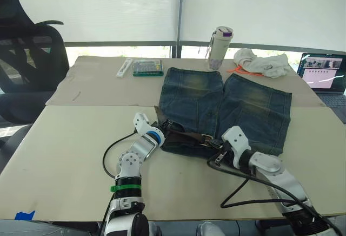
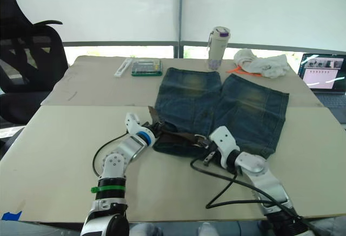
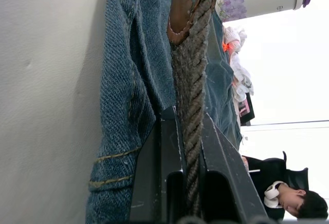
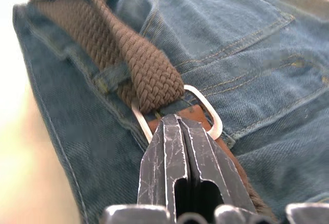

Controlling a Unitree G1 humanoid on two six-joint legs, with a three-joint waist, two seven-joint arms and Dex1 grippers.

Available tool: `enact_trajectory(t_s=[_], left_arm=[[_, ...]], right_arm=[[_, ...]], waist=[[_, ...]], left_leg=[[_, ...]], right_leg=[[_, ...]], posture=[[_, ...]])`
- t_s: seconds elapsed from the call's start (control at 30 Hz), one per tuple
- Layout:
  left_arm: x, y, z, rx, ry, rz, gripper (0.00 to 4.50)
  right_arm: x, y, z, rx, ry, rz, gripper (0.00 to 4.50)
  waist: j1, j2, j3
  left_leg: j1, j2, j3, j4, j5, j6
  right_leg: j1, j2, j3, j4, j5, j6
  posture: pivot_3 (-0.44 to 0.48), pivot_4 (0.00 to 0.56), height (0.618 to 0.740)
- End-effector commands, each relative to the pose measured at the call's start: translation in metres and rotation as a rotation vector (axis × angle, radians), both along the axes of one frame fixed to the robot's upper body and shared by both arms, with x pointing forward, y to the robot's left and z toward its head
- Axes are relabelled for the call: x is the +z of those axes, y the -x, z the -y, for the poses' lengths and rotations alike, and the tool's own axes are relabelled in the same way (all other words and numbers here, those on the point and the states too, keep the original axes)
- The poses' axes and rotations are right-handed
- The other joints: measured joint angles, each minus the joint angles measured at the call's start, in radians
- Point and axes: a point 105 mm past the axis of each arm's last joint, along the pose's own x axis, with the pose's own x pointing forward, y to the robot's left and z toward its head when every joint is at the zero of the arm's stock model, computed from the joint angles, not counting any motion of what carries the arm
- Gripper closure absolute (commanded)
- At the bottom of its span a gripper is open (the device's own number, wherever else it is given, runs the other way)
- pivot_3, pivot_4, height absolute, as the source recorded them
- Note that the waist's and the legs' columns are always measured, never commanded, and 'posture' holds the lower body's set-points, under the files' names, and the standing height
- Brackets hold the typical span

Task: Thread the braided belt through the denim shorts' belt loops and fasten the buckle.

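Head cam just shows both arms at the blue denim shorts (image 1: 227, 109) waistband. Up close, left pincer (image 3: 189, 131) clamps the dark brown braided belt (image 3: 190, 75); right pincer (image 4: 177, 131) is closed at the silver rectangular metal buckle (image 4: 205, 108), 6 o'clock side.

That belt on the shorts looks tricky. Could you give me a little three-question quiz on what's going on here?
1. True or false: the left gripper is shut on the braided belt.
2. What does the strap pass through in the right wrist view?
3. The bottle stands: A) beyond the denim shorts, B) on them.

Key: 1 true. 2 the silver buckle. 3 A.
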Motion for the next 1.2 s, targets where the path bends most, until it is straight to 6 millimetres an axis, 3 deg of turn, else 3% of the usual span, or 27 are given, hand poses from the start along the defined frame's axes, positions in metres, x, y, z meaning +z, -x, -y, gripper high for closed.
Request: enact_trajectory(t_s=[0.03, 0.17, 0.47, 0.83, 1.2], left_arm=[[-0.002, 0.004, 0.014, -0.019, 0.041, -0.018, 4.50], [-0.002, 0.004, 0.014, -0.023, 0.035, -0.018, 4.50], [-0.001, 0.003, 0.014, -0.024, 0.031, -0.016, 4.50], [-0.003, 0.003, 0.014, -0.024, 0.028, -0.021, 4.50], [-0.003, 0.003, 0.014, -0.023, 0.029, -0.022, 4.50]], right_arm=[[-0.010, 0.004, 0.009, 0.023, 0.124, -0.015, 4.49], [-0.005, 0.003, 0.009, 0.043, 0.186, 0.023, 4.49], [0.012, -0.007, -0.005, 0.036, 0.099, 0.091, 4.49], [0.034, -0.012, -0.007, 0.049, 0.056, 0.140, 4.49], [0.031, -0.014, -0.015, 0.065, 0.060, 0.133, 4.49]], waist=[[0.000, 0.000, 0.000], [-0.001, 0.000, 0.000], [-0.002, -0.001, 0.000], [-0.001, -0.001, 0.000], [-0.001, -0.001, 0.000]], left_leg=[[0.000, 0.000, 0.000, 0.000, 0.000, 0.000], [0.000, 0.000, 0.000, 0.000, 0.000, 0.000], [0.000, 0.000, 0.000, 0.000, 0.000, -0.001], [0.000, 0.000, 0.000, 0.000, 0.000, -0.001], [-0.001, 0.000, 0.000, 0.000, 0.000, -0.001]], right_leg=[[0.000, 0.000, 0.000, 0.000, 0.000, 0.000], [0.000, 0.000, 0.000, 0.000, 0.000, 0.000], [0.000, 0.000, 0.000, 0.000, 0.000, 0.000], [-0.001, 0.000, 0.000, 0.000, 0.000, 0.000], [-0.001, 0.000, 0.000, 0.000, 0.000, 0.000]], posture=[[0.000, 0.150, 0.737], [0.000, 0.150, 0.737], [0.000, 0.150, 0.737], [0.000, 0.150, 0.737], [0.000, 0.150, 0.737]])
